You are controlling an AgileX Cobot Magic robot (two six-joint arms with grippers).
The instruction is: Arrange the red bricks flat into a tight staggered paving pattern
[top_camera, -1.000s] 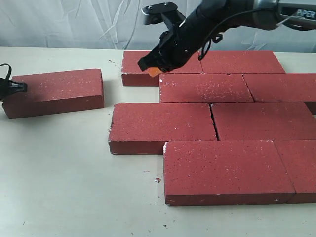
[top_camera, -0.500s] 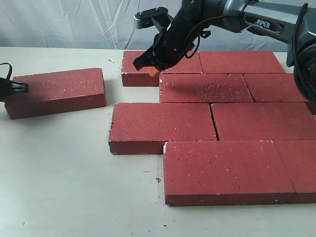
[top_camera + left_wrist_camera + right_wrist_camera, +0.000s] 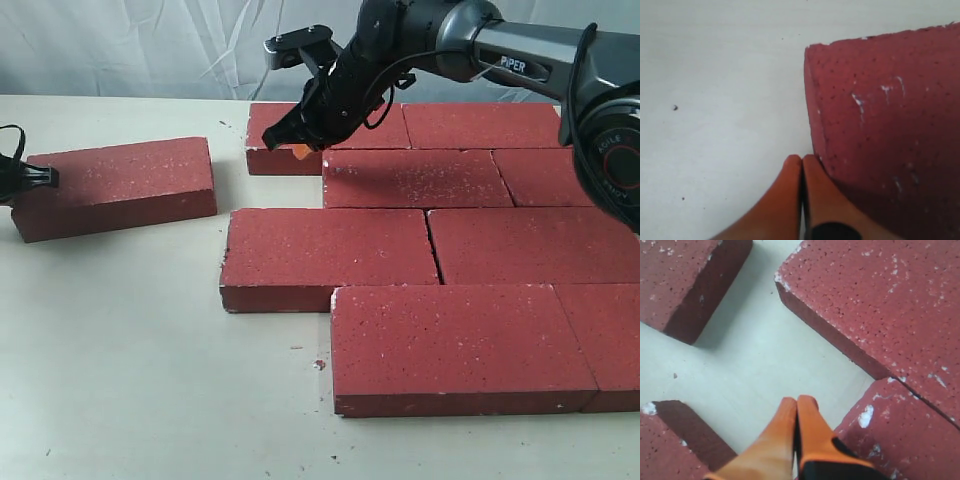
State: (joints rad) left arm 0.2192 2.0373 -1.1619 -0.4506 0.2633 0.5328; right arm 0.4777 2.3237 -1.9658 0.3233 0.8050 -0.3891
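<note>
The exterior view is showing the red bricks (image 3: pixel 420 250) lying staggered on the table (image 3: pixel 130 350), with one loose brick (image 3: pixel 115 188) sitting apart at the left. Only the wrist views are showing both hands pressed together: the left hand (image 3: pixel 801 164) against the loose brick's edge, the right hand (image 3: pixel 797 404) hovering over bare table between bricks.

Dark red speckled bricks (image 3: pixel 330 250) lie flat in staggered touching rows; one loose brick (image 3: pixel 115 185) sits apart at left, slightly angled.

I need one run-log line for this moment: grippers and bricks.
left gripper: shut, at end of loose brick | right gripper: shut, empty, by back-row left brick | pattern: loose brick not yet joined
</note>
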